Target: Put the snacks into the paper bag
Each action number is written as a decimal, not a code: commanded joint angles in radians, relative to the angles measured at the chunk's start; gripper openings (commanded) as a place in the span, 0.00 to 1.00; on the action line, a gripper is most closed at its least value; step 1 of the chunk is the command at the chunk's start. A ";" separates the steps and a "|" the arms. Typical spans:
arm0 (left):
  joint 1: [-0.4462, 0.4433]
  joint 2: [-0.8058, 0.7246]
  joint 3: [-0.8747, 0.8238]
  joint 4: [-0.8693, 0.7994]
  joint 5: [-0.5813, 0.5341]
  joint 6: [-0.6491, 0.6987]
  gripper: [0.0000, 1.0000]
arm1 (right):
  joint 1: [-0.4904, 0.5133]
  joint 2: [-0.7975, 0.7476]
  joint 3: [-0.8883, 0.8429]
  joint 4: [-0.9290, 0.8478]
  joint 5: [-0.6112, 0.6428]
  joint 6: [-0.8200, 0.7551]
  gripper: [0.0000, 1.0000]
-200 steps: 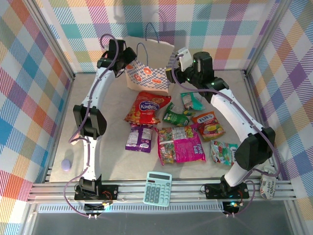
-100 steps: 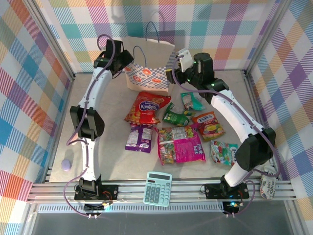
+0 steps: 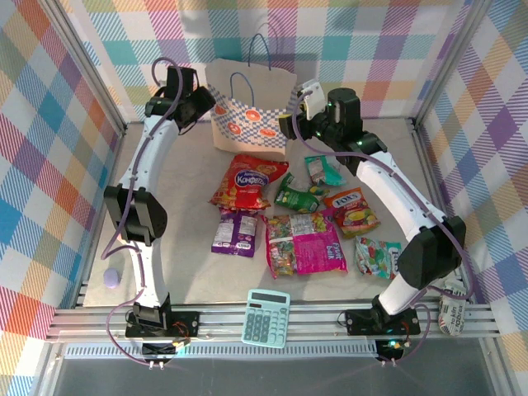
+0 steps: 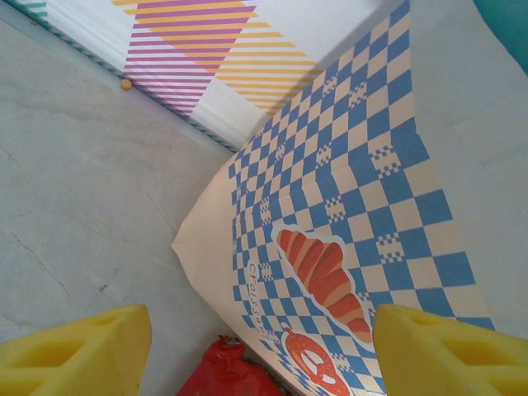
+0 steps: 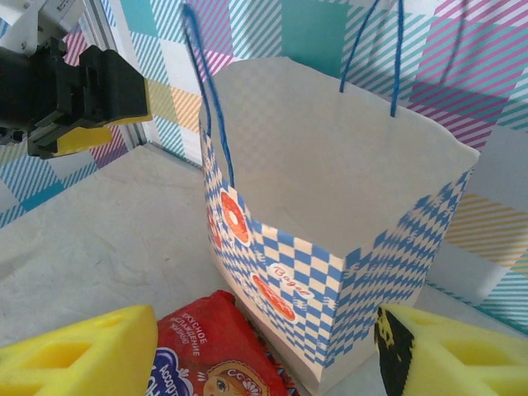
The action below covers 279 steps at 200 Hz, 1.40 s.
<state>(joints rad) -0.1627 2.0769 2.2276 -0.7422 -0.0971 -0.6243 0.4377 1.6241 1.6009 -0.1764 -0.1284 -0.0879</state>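
Bright checked walls close in a pale grey surface (image 3: 181,206), and at its far end the paper bag (image 3: 252,115) stands upright with its mouth open and its blue cord handles up. The snacks (image 3: 304,244) all lie flat on the near side of the bag, spread between the two arms, with a calculator (image 3: 266,318) at the front edge. The left claw (image 3: 205,101) hangs just beside the bag's left wall and the right claw (image 3: 289,125) just beside its right wall. Each has its yellow fingers spread wide with nothing between them. The next pickup lies back toward the arms' bases and down from both claws. The red-orange packet (image 3: 247,180) sits closest to the foot of the bag, its long axis running from the bag toward the near edge with a slight slant. The teal packet (image 3: 324,169) lies to its right, and I judge the right arm the nearer to both. The right wrist camera looks down into the bag's mouth, and the pale inside shows no packet as far down as I can see. The left wrist camera gives the checkered side wall close up and a corner of the red packet at its base. From overhead the whole spread can be counted.
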 commanded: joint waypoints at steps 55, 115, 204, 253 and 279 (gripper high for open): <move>-0.002 -0.101 -0.104 0.196 0.185 0.004 0.71 | -0.006 -0.088 -0.039 0.022 -0.015 0.019 0.71; -0.107 -0.135 -0.034 0.075 0.041 0.274 0.77 | -0.005 -0.101 -0.049 0.025 -0.013 0.020 0.71; -0.138 0.011 0.074 0.185 0.004 0.440 0.74 | -0.005 -0.131 -0.072 0.016 0.016 0.006 0.72; -0.139 0.054 0.070 0.328 0.031 0.517 0.68 | -0.005 -0.138 -0.086 0.019 0.035 -0.001 0.73; -0.139 0.053 0.066 0.363 -0.007 0.532 0.39 | -0.006 -0.133 -0.087 0.023 0.027 -0.002 0.73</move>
<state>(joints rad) -0.2989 2.1464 2.2803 -0.4740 -0.0711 -0.1371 0.4377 1.5135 1.5238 -0.1749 -0.1043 -0.0834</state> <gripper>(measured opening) 0.540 0.727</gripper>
